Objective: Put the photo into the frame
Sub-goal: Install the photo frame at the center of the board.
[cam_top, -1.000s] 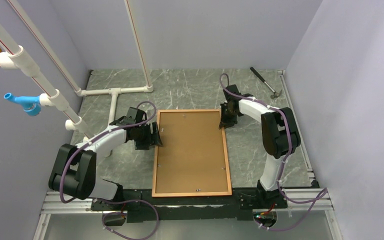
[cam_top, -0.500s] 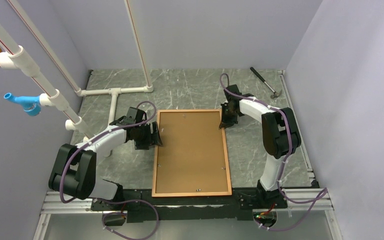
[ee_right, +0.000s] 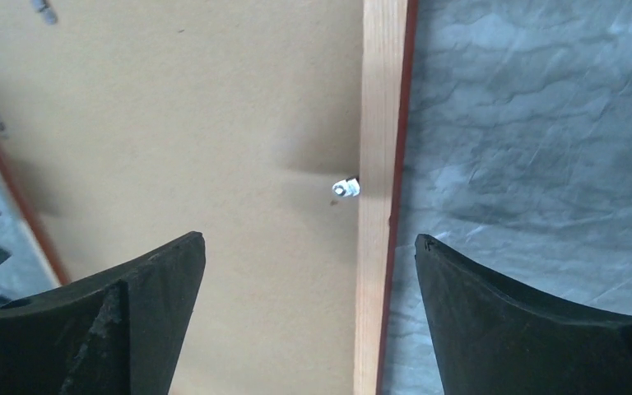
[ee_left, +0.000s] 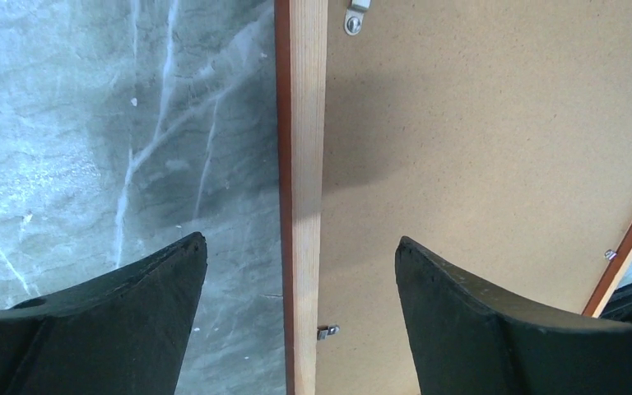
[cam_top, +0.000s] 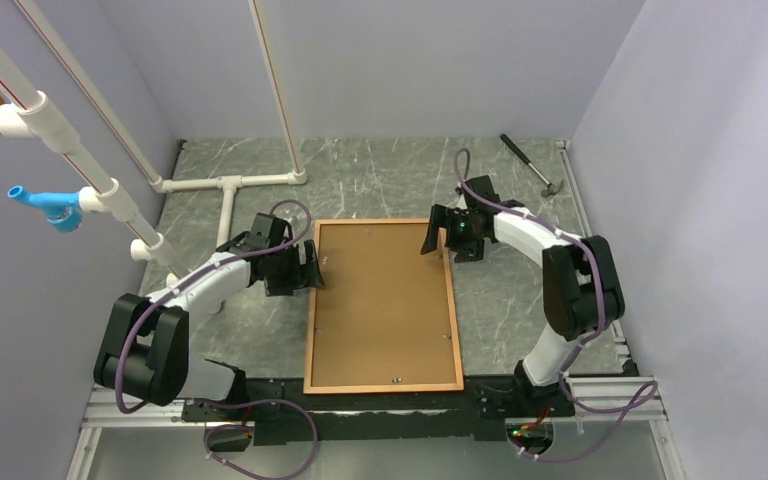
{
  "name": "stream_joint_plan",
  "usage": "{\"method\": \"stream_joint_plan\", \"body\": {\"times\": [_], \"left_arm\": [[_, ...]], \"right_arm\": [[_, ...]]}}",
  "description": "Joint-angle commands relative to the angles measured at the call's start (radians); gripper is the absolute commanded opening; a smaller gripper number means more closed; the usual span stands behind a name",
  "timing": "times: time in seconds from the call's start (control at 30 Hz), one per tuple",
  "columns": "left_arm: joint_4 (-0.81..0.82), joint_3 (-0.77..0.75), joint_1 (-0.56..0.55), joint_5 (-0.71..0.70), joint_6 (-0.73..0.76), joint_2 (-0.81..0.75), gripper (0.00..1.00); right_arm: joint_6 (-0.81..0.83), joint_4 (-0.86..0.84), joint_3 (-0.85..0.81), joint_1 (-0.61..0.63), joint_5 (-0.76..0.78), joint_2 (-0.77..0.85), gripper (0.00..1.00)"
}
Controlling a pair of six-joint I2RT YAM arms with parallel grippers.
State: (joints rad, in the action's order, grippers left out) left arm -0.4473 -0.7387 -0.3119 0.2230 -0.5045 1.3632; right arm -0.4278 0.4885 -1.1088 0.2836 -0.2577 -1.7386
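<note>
Hovering my left pincer [ee_left: 300, 247] and right pincer [ee_right: 309, 247], both spread apart, over the frame [cam_top: 384, 388]; next I should turn the clips [ee_right: 345, 188] and lift the brown board [cam_top: 385, 300].

The top view looks steeply down from high behind the arm bases [cam_top: 215, 385], taking in the whole worktop [cam_top: 380, 170]. Each wrist view faces down, close, between its own fingers [ee_left: 90, 329]. The left one centres one long rail of the frame [ee_left: 304, 164], the right one the opposite rail. All three share the backing panel [cam_top: 385, 300].
</note>
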Motion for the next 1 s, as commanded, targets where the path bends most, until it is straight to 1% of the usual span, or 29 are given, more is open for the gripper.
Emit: {"method": "stream_joint_plan", "body": {"times": [0.0,0.13,0.27,0.5,0.63,0.83,0.97], "left_arm": [[0.052,-0.017,0.002,-0.017,0.022,-0.018,0.88],[0.097,-0.047,0.002,0.013,0.006,0.020,0.87],[0.119,-0.092,0.001,0.011,-0.001,0.075,0.87],[0.048,-0.268,0.000,-0.071,0.025,0.240,0.84],[0.006,-0.348,0.000,-0.112,0.047,0.328,0.82],[-0.017,-0.416,-0.015,-0.161,0.069,0.418,0.76],[-0.055,-0.455,-0.044,-0.219,0.079,0.456,0.72]], "right_arm": [[-0.049,-0.133,0.082,-0.021,-0.131,0.094,1.00],[-0.053,-0.156,0.127,-0.023,-0.166,0.106,1.00],[-0.047,-0.165,0.163,-0.026,-0.168,0.112,1.00],[-0.034,-0.169,0.185,-0.030,-0.168,0.113,1.00],[-0.030,-0.162,0.187,-0.032,-0.135,0.117,1.00],[-0.002,-0.123,0.169,-0.032,-0.074,0.132,1.00],[0.010,-0.111,0.161,-0.032,-0.067,0.132,1.00]]}}
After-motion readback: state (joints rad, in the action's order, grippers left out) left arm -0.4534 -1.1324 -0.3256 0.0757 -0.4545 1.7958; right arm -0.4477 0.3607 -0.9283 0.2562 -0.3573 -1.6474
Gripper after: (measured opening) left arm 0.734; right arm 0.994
